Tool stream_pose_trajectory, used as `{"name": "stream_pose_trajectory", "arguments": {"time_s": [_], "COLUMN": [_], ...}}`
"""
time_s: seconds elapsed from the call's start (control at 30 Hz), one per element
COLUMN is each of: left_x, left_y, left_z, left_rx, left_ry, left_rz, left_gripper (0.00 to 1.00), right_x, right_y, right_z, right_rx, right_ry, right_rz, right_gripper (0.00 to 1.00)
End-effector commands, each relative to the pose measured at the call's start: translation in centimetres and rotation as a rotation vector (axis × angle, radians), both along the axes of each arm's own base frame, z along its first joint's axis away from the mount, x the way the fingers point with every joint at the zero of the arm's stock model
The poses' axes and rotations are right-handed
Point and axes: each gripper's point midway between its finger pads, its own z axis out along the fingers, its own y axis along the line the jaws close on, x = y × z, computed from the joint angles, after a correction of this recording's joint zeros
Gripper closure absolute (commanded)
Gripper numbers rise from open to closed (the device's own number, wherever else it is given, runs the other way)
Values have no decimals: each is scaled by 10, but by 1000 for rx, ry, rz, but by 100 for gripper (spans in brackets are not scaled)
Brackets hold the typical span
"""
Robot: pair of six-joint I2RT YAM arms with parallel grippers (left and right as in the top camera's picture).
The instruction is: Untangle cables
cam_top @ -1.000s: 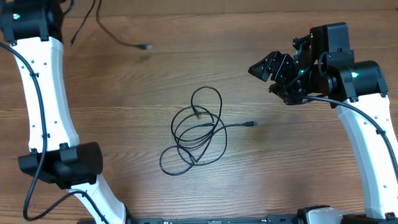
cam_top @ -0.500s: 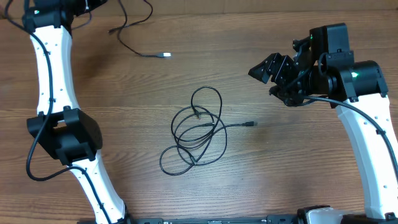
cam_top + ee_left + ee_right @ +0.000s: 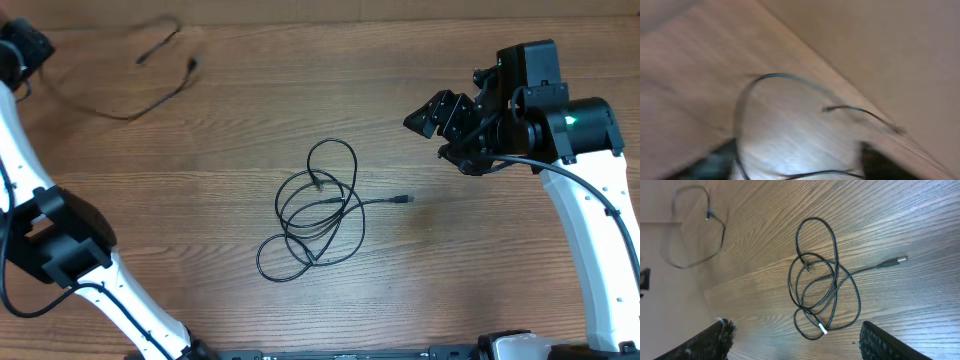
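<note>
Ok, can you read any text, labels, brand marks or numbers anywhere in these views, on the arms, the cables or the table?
No readable text in any view.
The coiled black cable and its USB plug show no print.
The right arm shows only a green light, no lettering.
The second cable is motion-blurred, as is the whole left wrist view, so any marks there cannot be read.
The wooden table is plain.

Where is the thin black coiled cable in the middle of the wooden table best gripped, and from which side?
Take the thin black cable by the straight tail just behind its plug, from above on the right: that end juts clear of the loops.
</note>
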Motion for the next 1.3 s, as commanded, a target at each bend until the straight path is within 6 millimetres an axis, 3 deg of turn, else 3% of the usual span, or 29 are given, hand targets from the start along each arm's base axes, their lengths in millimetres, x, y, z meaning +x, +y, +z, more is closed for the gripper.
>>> {"name": "stream_pose_trajectory", "arguments": {"time_s": [0.0, 0.2, 0.33, 0.57, 0.7, 0.8, 1.1, 1.27], "left_x": [-8, -15, -23, -71, -79, -67, -32, -30], "left_y": [13, -2, -20, -3, 4, 2, -15, -15], "left_z": [-3, -19, -53, -124, -152, -165, -193, -222], "left_rx": [55, 8, -24, 34, 50, 35, -58, -74], "left_ry": [40, 107, 211, 478, 506, 446, 258, 276], "left_rz": [17, -4, -17, 205, 194, 146, 55, 56], "left_gripper": [1, 0, 0, 0, 1, 5, 4, 10], "right_x": [1, 0, -1, -8, -12, -12, -16, -19], "right_y": [-3, -3, -3, -4, -5, -5, -5, -6], "right_z": [-3, -3, -4, -7, -9, -9, -11, -12], "right_rx": [-19, -20, -21, -30, -37, -37, -40, -41], "right_ry": [-2, 1, 7, 34, 45, 45, 67, 79], "right_rz": [-1, -2, -1, 10, 20, 20, 20, 20], "right_gripper": [21, 21, 21, 21, 21, 21, 21, 21]}}
